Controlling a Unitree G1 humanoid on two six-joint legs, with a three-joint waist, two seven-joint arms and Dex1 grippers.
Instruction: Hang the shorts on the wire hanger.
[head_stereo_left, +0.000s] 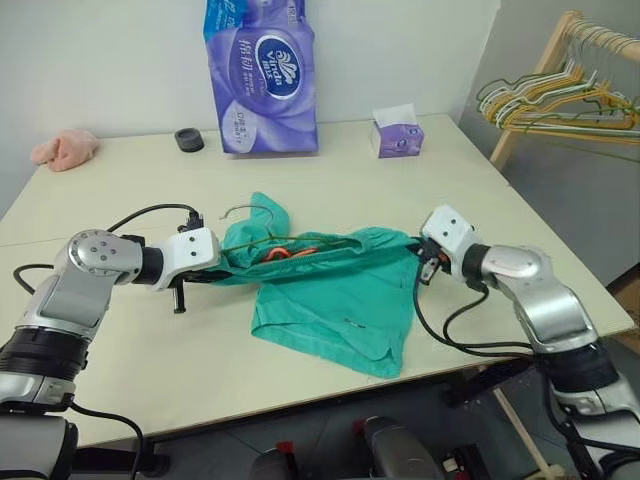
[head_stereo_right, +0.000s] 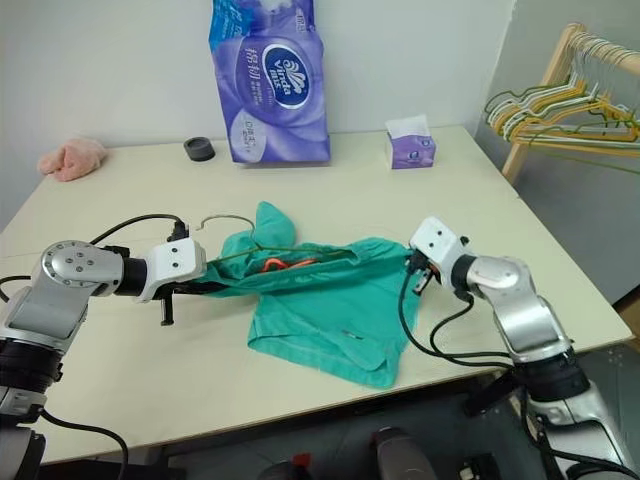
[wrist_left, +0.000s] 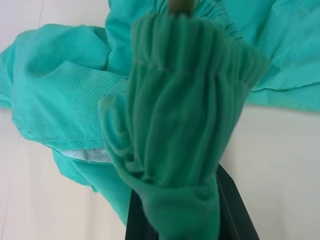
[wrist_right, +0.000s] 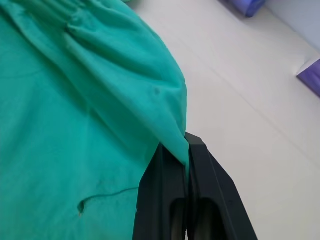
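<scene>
I judged I was mid-threading: the teal-green thin fabric shorts (head_stereo_left: 335, 300) hung stretched by the waistband between my arms above the cream table (head_stereo_left: 120, 370), with the thin olive-green wire hanger (head_stereo_left: 262, 238) partly inside it. The left gripper (head_stereo_left: 215, 272) was clenched on one gathered waistband end, the right gripper (wrist_right: 186, 165) pinching the other; next I'd need to settle the waistband over the wire

Shorts (wrist_left: 185, 115) bunched in left pincer (wrist_left: 187, 210)
</scene>
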